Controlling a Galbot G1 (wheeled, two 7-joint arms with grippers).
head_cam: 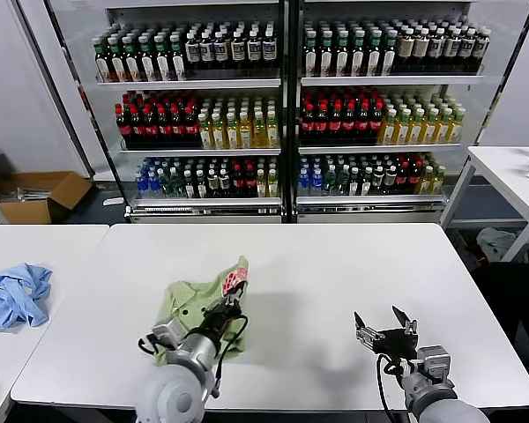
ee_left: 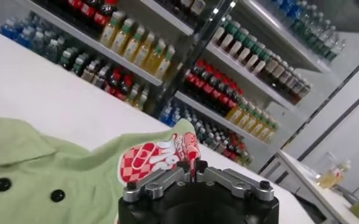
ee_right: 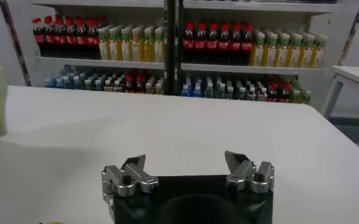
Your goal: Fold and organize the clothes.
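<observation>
Left wrist view: the left gripper [ee_left: 192,165] is seen pinched onto a raised fold of the one green shirt [ee_left: 75,173], where two dark buttons and the red-checked graphic are revealed. Head view alone shows the shirt crumpled on the white table [head_cam: 335,264], the right gripper [head_cam: 385,322] spread wide and apart, and one blue garment [head_cam: 16,294] on a side table.

Soft cloth shirt [head_cam: 197,302], matt table [head_cam: 335,264]
</observation>
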